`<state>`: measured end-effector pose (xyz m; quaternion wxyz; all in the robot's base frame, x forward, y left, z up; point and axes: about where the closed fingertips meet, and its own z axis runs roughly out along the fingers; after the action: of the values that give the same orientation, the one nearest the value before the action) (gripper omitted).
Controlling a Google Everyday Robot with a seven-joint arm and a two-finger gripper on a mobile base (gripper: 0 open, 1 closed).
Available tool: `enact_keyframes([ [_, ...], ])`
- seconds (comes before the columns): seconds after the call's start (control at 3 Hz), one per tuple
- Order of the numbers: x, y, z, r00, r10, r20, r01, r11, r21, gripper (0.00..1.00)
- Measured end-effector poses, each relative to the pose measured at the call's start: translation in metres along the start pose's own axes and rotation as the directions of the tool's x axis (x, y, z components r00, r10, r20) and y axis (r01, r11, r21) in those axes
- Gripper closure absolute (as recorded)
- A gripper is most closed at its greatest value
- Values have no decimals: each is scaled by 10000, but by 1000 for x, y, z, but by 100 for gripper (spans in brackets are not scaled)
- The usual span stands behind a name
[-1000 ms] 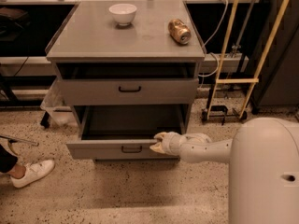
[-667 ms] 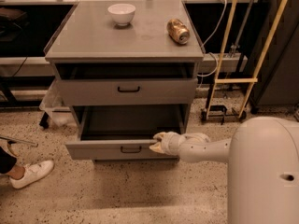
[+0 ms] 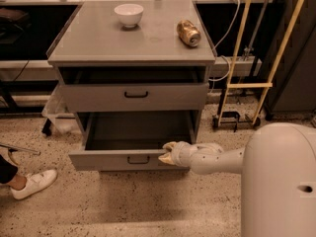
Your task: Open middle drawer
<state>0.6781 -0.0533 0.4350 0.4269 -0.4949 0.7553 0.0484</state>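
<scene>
The grey cabinet (image 3: 197, 125) stands against the dark wall, and the middle drawer (image 3: 108, 160) is pulled well out of it toward me, low near the floor. Its shallow front panel faces the room and the deep plain grey tray behind it lies open to view, with nothing in it that I can see. The small black bracket handle (image 3: 138, 159) sits at the centre of that panel. The robot's tool (image 3: 167, 156) is just to the right of the handle, pressed up against the top edge of the panel. From where I stand I cannot tell whether the tool is spread or closed, or whether it actually has hold of the edge. The pale arm (image 3: 217, 159) runs off to the right to the rounded white body (image 3: 281, 181) in the near corner. Above, the taller-fronted drawer (image 3: 94, 98) with its own black handle (image 3: 136, 95) juts out only slightly, with a dark gap over it. On the worktop (image 3: 98, 46) a white bowl (image 3: 129, 14) sits upright near the back, and a gold drink can (image 3: 188, 32) lies on its side toward the right edge, well apart from the bowl. A yellow-framed stand (image 3: 247, 85) leans at the right, and someone's white shoe (image 3: 33, 183) rests on the speckled floor (image 3: 123, 204) to the left.
</scene>
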Motion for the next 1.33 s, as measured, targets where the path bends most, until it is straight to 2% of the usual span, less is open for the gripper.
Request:
enact_keyframes([
  [0.33,-2,0,0,10000,0,0,0,10000,0,100],
  [0.67,6,13,-2,10000,50,41,-50,9999,-101,100],
  [1.0,0,11,-7,10000,49,42,-48,9999,-103,100],
  [1.33,-1,22,-13,9999,-55,144,59,9997,-258,100],
])
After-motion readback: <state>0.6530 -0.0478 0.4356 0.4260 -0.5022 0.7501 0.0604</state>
